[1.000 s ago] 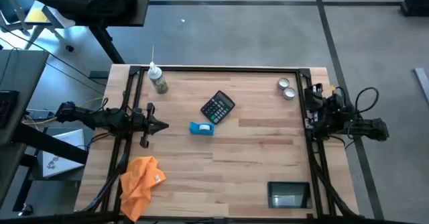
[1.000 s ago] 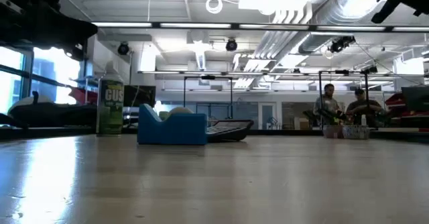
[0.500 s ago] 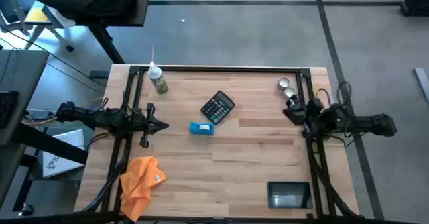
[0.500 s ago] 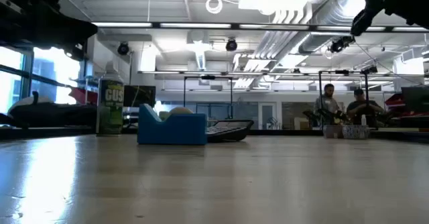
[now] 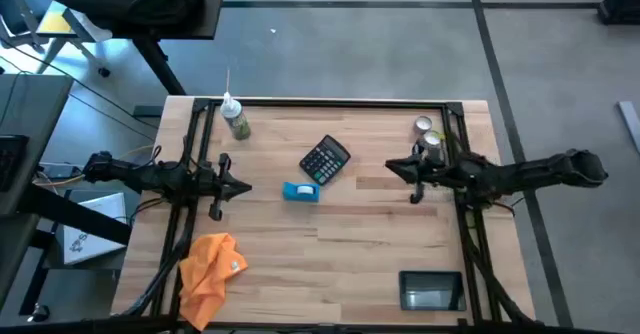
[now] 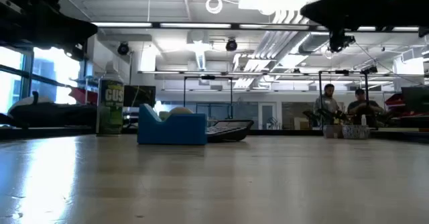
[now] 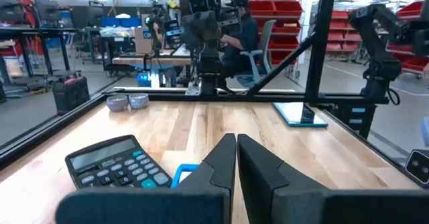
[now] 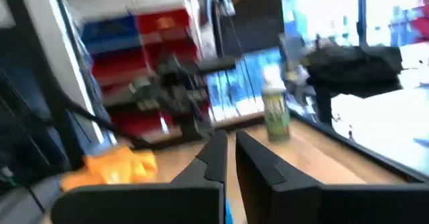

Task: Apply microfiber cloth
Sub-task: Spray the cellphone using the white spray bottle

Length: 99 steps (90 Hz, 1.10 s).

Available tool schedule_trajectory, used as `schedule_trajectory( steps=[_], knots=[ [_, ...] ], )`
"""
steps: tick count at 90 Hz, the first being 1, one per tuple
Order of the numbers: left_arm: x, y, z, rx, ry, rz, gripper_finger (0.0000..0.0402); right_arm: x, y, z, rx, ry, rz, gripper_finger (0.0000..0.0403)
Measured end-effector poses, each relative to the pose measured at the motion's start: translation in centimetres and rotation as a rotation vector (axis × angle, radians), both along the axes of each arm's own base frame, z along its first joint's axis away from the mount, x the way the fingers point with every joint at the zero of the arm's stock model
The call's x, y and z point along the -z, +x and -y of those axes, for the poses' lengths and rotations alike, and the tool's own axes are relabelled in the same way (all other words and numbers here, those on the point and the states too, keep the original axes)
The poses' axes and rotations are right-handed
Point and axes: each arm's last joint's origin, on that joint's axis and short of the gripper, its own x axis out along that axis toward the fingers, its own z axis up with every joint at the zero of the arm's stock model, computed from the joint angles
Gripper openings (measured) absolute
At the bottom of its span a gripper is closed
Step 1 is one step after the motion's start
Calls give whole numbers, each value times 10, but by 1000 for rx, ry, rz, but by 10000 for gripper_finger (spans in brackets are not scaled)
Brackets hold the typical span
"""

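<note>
The right gripper [image 5: 396, 168] has swung out from its folded rest to reach over the wooden table [image 5: 370, 234], fingers nearly closed, holding nothing — just starting. The soft orange microfiber cloth [image 5: 208, 264] lies untouched at the near left corner, well apart. The left gripper [image 5: 240, 186] waits, pinched narrow.

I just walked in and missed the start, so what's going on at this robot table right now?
Nothing is being held yet. The right gripper has swung out from the table's right edge over the wood, fingers shut and empty, near the two small tins. The left gripper waits shut at the left side. The microfiber cloth lies untouched, crumpled at the near-left corner. The calculator and small blue box sit mid-table.
</note>
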Motion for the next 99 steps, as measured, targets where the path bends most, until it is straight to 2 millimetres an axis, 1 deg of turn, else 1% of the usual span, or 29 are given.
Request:
schedule_trajectory(
  steps=[7,19,32,43,48,56,61,70,78,88,99],
  knots=[
    [0,0,0,0,0,0,0,-3,13,1,-59,24,-182,34],
    [0,0,0,0,0,0,0,-11,31,-3,-136,7,-489,85],
    [0,0,0,0,0,0,0,-22,53,-16,-242,-20,-662,139],
    [0,0,0,0,0,0,0,-26,67,-36,-356,-29,-769,168],
    [0,0,0,0,1,0,0,-25,71,-47,-392,-43,-831,175],
    [-1,0,0,-1,13,12,0,-17,79,-64,-414,-78,-915,176],
    [-4,0,0,2,-52,45,0,-11,85,-73,-433,-95,-948,176],
    [-12,-1,0,21,-236,117,0,2,97,-86,-452,-98,-1004,176],
    [-17,-2,-1,22,-284,174,0,10,105,-97,-471,-66,-1081,176],
    [-25,-4,-3,-24,-298,263,0,11,105,-109,-486,-17,-1224,176],
    [-31,-6,-3,-7,-311,325,0,3,91,-126,-407,-1,-1375,175]
  ],
)
